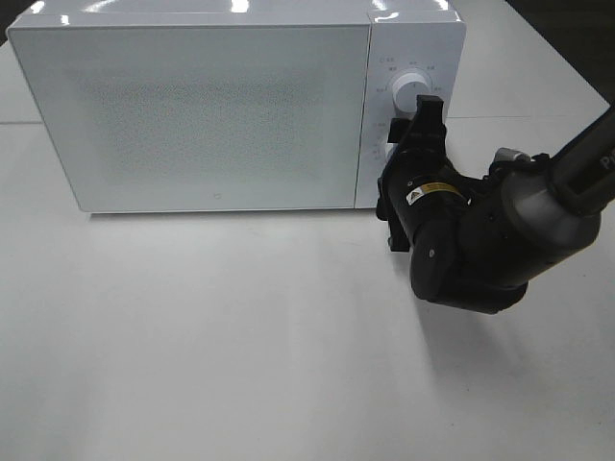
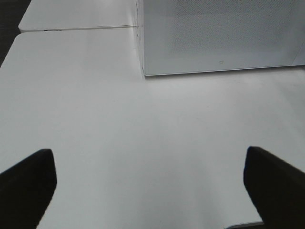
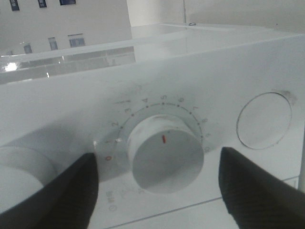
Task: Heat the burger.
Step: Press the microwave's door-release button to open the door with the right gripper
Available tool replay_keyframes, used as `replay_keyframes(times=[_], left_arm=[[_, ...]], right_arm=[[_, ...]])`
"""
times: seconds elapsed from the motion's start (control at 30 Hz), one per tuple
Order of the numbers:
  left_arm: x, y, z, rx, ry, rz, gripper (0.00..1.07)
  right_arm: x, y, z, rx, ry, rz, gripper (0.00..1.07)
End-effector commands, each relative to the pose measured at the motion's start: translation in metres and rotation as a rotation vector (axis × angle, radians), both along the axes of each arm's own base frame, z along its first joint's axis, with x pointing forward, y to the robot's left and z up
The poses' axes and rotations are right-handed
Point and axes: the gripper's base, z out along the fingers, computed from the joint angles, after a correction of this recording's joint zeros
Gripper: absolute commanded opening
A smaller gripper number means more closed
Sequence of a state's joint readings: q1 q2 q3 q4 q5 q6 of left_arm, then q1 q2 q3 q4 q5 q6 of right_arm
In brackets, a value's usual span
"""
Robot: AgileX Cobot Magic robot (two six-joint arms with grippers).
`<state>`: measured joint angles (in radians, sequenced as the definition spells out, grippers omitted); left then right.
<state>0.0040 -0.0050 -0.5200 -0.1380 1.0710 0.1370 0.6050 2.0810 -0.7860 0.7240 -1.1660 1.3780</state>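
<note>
White timer knob (image 3: 164,160), red mark (image 3: 163,139) off zero, is sitting between the right gripper's (image 3: 157,160) parted, empty jaws, so backing off without nudging it is looking wisest; the burger is hiding, presumably inside the shut microwave (image 1: 192,106).

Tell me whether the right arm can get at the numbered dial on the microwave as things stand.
Probably yes: the right gripper faces the dial with open jaws either side of it and nothing between.
</note>
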Motion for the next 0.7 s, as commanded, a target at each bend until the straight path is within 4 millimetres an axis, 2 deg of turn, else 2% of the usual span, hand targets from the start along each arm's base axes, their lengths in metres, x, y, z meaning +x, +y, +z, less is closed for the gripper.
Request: replay_keyframes(times=[0.03, 0.2, 0.4, 0.5, 0.57, 0.6, 0.67, 0.7], left_arm=[[-0.002, 0.000, -0.001, -0.005, -0.013, 0.006, 1.00], [-0.002, 0.000, -0.001, -0.005, -0.013, 0.006, 1.00], [-0.002, 0.000, -0.001, -0.005, -0.013, 0.006, 1.00], [-0.002, 0.000, -0.001, -0.005, -0.013, 0.006, 1.00], [-0.002, 0.000, -0.001, -0.005, -0.013, 0.006, 1.00], [-0.002, 0.000, -0.001, -0.005, -0.013, 0.006, 1.00], [-0.002, 0.000, -0.001, -0.005, -0.013, 0.006, 1.00], [-0.002, 0.000, -0.001, -0.005, -0.013, 0.006, 1.00]], right_arm=[[0.000, -0.007, 0.026, -0.058, -0.226, -0.032, 0.72], [-0.012, -0.006, 0.023, -0.110, -0.152, 0.076, 0.72], [-0.027, -0.002, 0.021, -0.264, -0.002, 0.258, 0.71], [-0.038, -0.004, 0.024, -0.397, 0.058, 0.350, 0.71], [-0.040, -0.005, 0.025, -0.426, 0.077, 0.370, 0.71], [-0.045, -0.006, 0.027, -0.503, 0.124, 0.433, 0.71], [-0.045, -0.007, 0.027, -0.530, 0.148, 0.453, 0.71], [-0.049, -0.008, 0.030, -0.611, 0.189, 0.523, 0.71]])
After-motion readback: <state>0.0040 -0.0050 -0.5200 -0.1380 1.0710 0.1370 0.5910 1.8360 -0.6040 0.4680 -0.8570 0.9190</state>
